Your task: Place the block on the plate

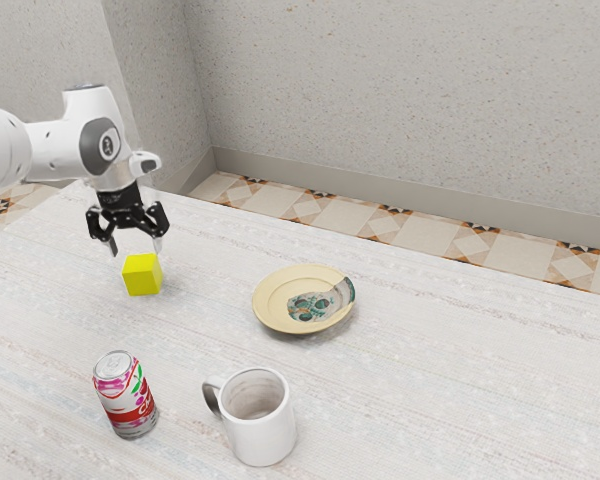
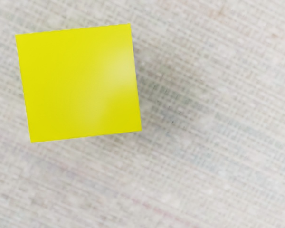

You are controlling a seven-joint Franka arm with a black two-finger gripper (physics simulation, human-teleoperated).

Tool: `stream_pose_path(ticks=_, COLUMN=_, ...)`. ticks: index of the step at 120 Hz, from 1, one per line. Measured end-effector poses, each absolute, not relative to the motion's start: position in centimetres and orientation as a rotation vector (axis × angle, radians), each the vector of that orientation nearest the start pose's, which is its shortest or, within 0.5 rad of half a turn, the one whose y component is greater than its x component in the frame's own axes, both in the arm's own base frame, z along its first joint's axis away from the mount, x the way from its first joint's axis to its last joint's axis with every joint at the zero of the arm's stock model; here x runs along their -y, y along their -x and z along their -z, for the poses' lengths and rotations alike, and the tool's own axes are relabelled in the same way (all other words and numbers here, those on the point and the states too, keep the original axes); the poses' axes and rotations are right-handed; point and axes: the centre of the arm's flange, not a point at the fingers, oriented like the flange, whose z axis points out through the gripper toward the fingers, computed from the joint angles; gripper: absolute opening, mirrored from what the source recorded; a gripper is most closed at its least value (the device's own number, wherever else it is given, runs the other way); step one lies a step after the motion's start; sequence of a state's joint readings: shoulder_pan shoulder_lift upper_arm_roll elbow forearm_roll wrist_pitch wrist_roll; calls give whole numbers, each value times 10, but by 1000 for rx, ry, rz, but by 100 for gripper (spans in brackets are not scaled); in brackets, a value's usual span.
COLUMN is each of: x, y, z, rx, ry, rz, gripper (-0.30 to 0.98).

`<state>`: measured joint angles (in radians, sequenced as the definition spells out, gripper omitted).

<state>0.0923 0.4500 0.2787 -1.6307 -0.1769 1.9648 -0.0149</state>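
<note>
In the exterior view the end effector [image 1: 136,249] hangs spread and empty above the block [image 1: 141,276], well apart from the plate [image 1: 264,298]; in the wrist view the block sits slightly turned beneath it, so square up and centre before descending.
</note>
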Motion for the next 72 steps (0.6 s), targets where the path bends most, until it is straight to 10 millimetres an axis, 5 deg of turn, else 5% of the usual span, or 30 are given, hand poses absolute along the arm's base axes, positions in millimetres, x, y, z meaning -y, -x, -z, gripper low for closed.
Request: stream_pose_path(ticks=72, x=-238, y=-649, z=-310, rx=886, ry=3055, rz=-185, gripper=69)
